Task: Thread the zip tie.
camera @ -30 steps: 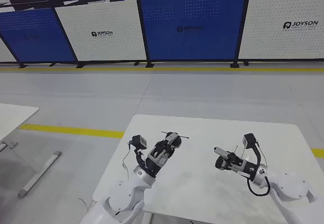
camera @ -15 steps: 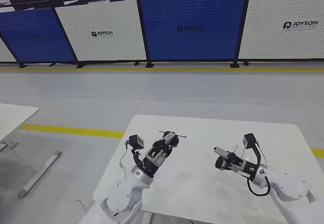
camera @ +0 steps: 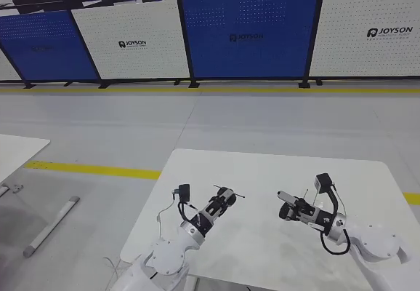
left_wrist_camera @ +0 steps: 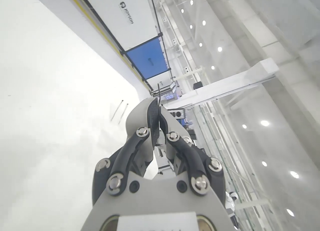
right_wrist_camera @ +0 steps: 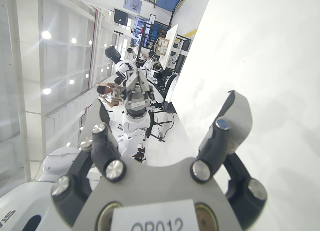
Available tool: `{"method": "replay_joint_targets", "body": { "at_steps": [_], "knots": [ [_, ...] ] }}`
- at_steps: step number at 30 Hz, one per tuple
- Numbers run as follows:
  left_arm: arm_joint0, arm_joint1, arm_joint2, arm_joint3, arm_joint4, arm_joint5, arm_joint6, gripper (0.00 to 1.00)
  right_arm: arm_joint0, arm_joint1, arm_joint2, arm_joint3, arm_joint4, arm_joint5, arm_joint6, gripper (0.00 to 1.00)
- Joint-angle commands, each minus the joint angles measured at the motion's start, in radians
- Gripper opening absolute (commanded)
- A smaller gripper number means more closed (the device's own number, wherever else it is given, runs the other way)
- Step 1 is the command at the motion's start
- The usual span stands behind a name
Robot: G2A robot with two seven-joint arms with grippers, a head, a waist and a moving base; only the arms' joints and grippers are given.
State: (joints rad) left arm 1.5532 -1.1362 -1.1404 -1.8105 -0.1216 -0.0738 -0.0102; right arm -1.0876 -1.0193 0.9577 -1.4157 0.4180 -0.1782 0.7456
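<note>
**Item 1: zip tie** [camera: 238, 196]. Black, thin, one piece. I log it held above the table [camera: 268, 167], clamped crosswise at the tips of the left gripper [camera: 226, 195]. From the top view, both ends stick out sideways past the fingers. In the left wrist view the zip tie [left_wrist_camera: 159, 90] stands out a short way beyond the fingertips, and the rest runs back between the black pads [left_wrist_camera: 153, 114].

**Item 2: left gripper** [left_wrist_camera: 158, 104]. Jaws drawn together, pinching the zip tie. I place it over the near left part of the table, pointing away from the robot and slightly toward the other arm.

**Item 3: right gripper** [camera: 282, 205]. In its own wrist view the right gripper [right_wrist_camera: 167, 104] has its two fingers spread wide apart. I place it over the near right part of the table, pointing across at the left gripper. The two grippers are near each other but apart, with a stretch of tabletop between them.

**Item 4: table.** White, with rounded corners. Its surface runs beside each gripper in the wrist views: table [left_wrist_camera: 50, 79], table [right_wrist_camera: 262, 42].
</note>
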Motion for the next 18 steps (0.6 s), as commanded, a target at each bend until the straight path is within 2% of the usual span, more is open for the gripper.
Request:
{"method": "replay_joint_targets", "body": {
  "at_steps": [1,6,7,10,11,13,18],
  "knots": [
    [0.000,-0.001,0.001,0.001,-0.008,0.000,0.003,0.00,0.000,0.000,0.000,0.000,0.000,0.000,0.000,1.00],
    [0.000,-0.001,0.001,0.001,-0.008,0.000,0.003,0.00,-0.003,-0.001,0.001,0.000,0.011,0.001,-0.004,1.00],
    [0.000,-0.001,0.001,0.001,-0.008,0.000,0.003,0.00,-0.011,-0.003,0.010,0.007,0.066,0.008,0.001,1.00],
    [0.000,-0.001,0.001,0.001,-0.008,0.000,0.003,0.00,-0.031,-0.003,0.045,0.027,0.125,0.004,-0.024,1.00],
    [0.000,-0.001,0.001,0.001,-0.008,0.000,0.003,0.00,-0.043,0.000,0.068,0.039,0.128,0.011,-0.060,1.00],
    [0.000,-0.001,0.001,0.001,-0.008,0.000,0.003,0.00,-0.071,0.004,0.092,0.017,0.120,0.031,-0.117,1.00],
    [0.000,-0.001,0.001,0.001,-0.008,0.000,0.003,0.00,-0.149,0.014,0.165,-0.052,0.128,0.126,-0.254,1.00]
  ]
}}
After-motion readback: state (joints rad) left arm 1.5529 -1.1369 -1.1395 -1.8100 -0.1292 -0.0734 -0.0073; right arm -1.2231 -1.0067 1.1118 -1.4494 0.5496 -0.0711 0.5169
